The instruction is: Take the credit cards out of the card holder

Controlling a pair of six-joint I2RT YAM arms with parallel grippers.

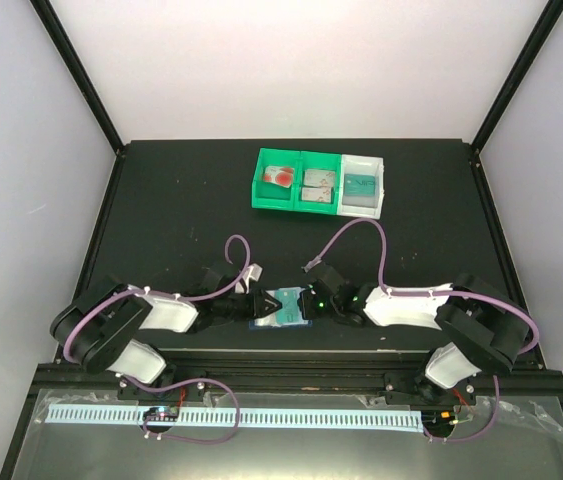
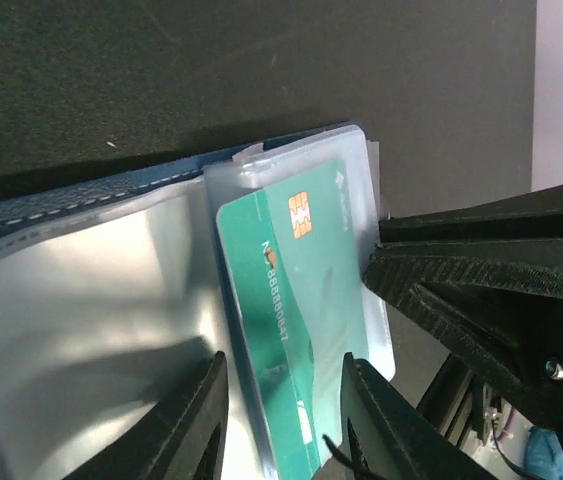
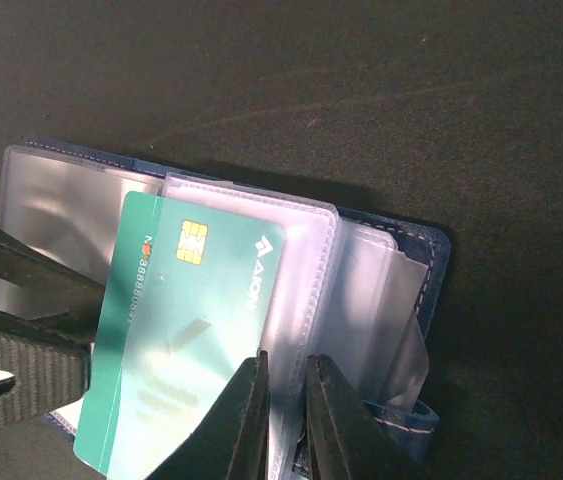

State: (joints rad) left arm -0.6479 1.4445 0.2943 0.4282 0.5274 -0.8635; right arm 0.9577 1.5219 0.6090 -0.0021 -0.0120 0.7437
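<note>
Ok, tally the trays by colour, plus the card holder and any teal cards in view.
2 green trays
1 white tray
1 card holder
2 teal cards
Total: 6

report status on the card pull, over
Left gripper open astride teal card. Right gripper pinching card holder pocket edge. Card partly out. No obstruction seen.

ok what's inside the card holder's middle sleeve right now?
One teal card, sticking partly out of the clear sleeve of the card holder. Anything behind it is covered, so can't tell.
</note>
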